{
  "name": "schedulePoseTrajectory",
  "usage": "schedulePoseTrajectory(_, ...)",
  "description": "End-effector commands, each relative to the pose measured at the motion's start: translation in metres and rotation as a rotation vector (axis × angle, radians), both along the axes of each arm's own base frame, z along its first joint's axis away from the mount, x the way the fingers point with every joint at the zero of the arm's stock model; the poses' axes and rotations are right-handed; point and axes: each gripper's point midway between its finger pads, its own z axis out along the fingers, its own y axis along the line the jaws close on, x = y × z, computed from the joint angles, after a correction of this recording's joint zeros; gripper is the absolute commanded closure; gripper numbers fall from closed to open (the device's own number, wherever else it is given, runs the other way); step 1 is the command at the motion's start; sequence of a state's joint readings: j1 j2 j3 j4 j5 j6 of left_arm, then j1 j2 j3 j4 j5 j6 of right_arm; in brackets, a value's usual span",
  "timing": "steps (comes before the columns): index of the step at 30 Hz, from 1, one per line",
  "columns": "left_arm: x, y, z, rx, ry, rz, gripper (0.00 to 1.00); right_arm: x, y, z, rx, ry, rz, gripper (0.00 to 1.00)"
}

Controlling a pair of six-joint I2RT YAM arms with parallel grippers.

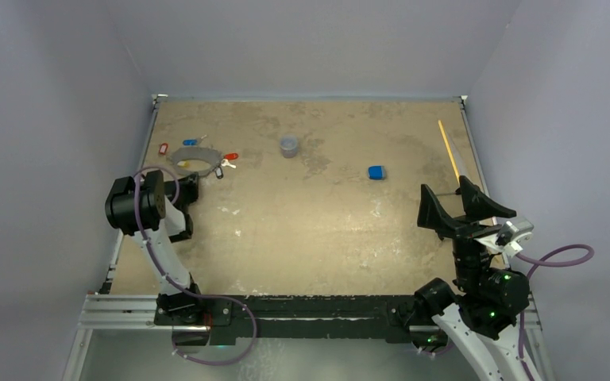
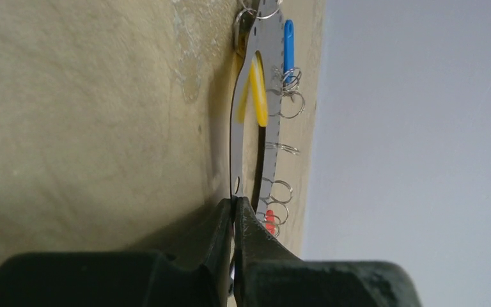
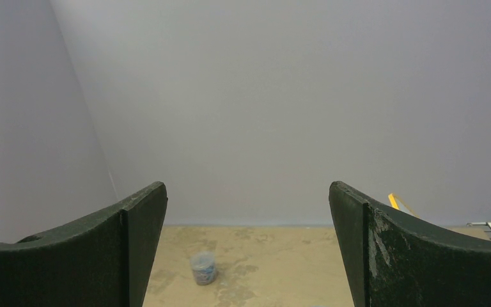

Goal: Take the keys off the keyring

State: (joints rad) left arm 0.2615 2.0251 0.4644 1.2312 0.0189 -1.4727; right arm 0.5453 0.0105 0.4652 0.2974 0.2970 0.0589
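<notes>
The keyring point(image 1: 194, 159) lies in the upper left of the overhead view. Its long axis runs across the frame. The left hand point(image 1: 188, 181) is at its near long side, so the ring stretches away from that hand toward the far wall.

In the left wrist view this hand point(image 2: 233, 203) is clenched on the keyring point(image 2: 236, 128). Its two fingers are pressed together with the thin metal band pinched between them. The ring shows almost edge-on there, rising up the frame from the fingertips.

The right hand point(image 1: 465, 210) hangs released and spread wide at the lower right of the overhead view, well apart from the ring. The left arm is by far the nearer one. With the ring pinned on that side, the free hand would likely have to cross the worktop point(image 1: 326, 222) to work a key loose.

The ring is flat, silver-grey and wide. The keys point(image 1: 230, 156) hang round its rim on small wire loops, with red, blue and black tags. Up close, a blue tag point(image 2: 288, 45) sits near the top and a yellow one point(image 2: 257, 93) in the opening. A red one point(image 2: 270, 220) is just beside the fingers.
</notes>
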Motion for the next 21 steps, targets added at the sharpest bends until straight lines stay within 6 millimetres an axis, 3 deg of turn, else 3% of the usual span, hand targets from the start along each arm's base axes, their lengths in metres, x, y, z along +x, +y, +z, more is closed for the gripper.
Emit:
schedulePoseTrajectory(1,-0.008,-0.006,0.033,0.065,-0.073,-0.042,1.00,-0.006,-0.002,0.010,0.009,-0.045,0.001,0.01)
schedulePoseTrajectory(9,-0.036,-0.045,0.056,0.128,-0.041,-0.168,1.00,-0.009,0.009,0.015,-0.015,-0.040,0.065,0.01)
schedulePoseTrajectory(14,-0.053,-0.076,0.071,0.156,-0.047,-0.250,1.00,0.000,0.043,0.017,-0.055,0.070,0.215,0.01)
schedulePoseTrajectory(18,-0.062,-0.102,0.083,0.184,-0.055,-0.328,1.00,0.015,0.062,0.007,-0.011,0.220,0.290,0.01)
schedulePoseTrajectory(21,-0.067,-0.124,0.094,0.206,-0.073,-0.390,1.00,0.014,0.088,-0.008,-0.064,0.279,0.408,0.01)
